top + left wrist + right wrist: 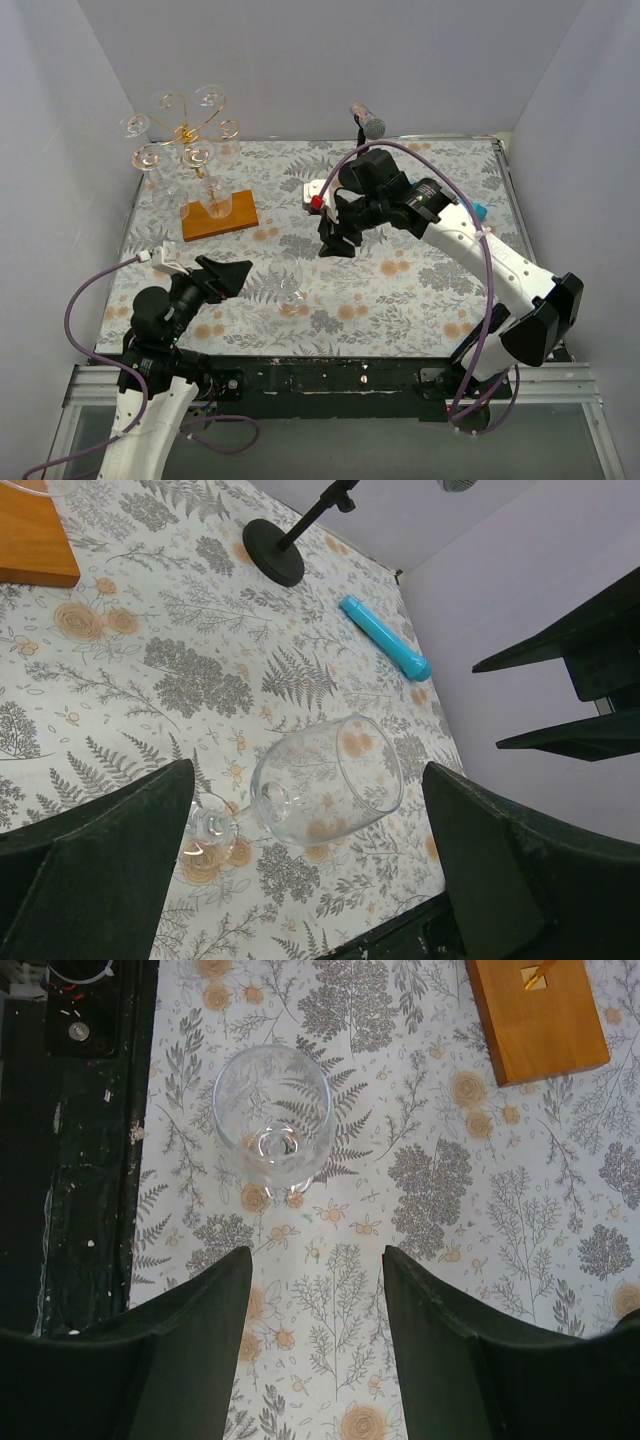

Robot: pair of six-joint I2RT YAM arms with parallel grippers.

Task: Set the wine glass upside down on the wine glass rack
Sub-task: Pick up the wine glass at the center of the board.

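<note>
Encl. with plain pale walls [300, 60]; the table is covered w/ a grey-and-tan floral cloth [400, 300]. We note the wine glass [290, 282] standing upright on its foot on the cloth, at approx. 6 o'clock of the table centre in the top view, near the front edge. Nothing touches it.

The wine glass rack [190, 135] sits at 10 o'clock, well apart from the glass: gold wire stem on an orange-brown wooden base [220, 217]. Other glasses [137, 125] sit in its curled arms.

Left gripper [235, 275] is at 9 o'clock of the glass, just beside it, jaws spread wide, released, grasping nothing. The left wrist view shows the bowl ahead, between the fingers [110, 860] but clear of both.

Right gripper [335, 240] hangs at 1 o'clock of the glass, above the cloth, jaws parted, nothing between them. Its wrist view looks down on the rim.

Black mic stand [367, 122] at 12 o'clock by the back wall. Blue cylinder [385, 638] lies on the cloth at 2 o'clock.
</note>
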